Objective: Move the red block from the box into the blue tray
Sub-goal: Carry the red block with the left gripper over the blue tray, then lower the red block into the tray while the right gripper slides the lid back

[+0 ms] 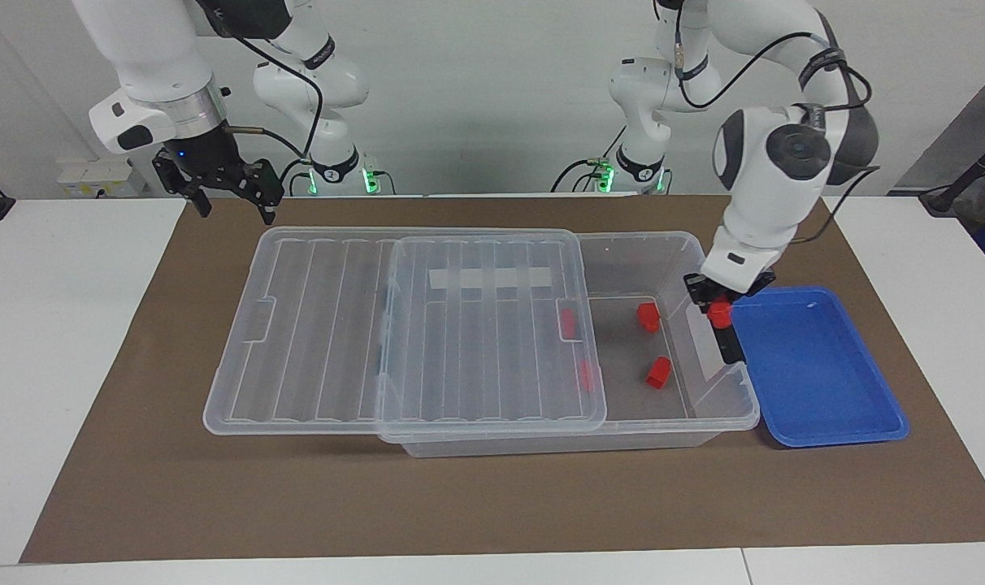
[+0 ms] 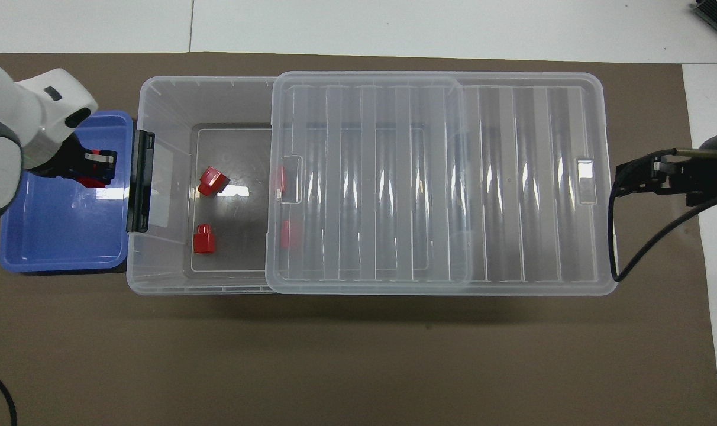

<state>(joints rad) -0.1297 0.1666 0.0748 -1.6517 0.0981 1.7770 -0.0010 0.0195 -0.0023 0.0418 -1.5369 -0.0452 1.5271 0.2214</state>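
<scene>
The box [image 1: 704,406] stands in the middle of the table, its lid [image 1: 492,325] slid toward the right arm's end. The tray [image 1: 817,366] lies just beside the box, at the left arm's end. Two blocks [image 1: 648,317] [image 1: 658,372] lie in the uncovered part, two more [image 1: 568,322] [image 1: 586,375] under the lid's edge.

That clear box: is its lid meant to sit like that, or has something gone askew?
The lid is slid sideways toward the right arm's end, overhanging the box and leaving one end open. It sits square with the box. That opening exposes loose red blocks. Nothing looks spilled or broken.
</scene>
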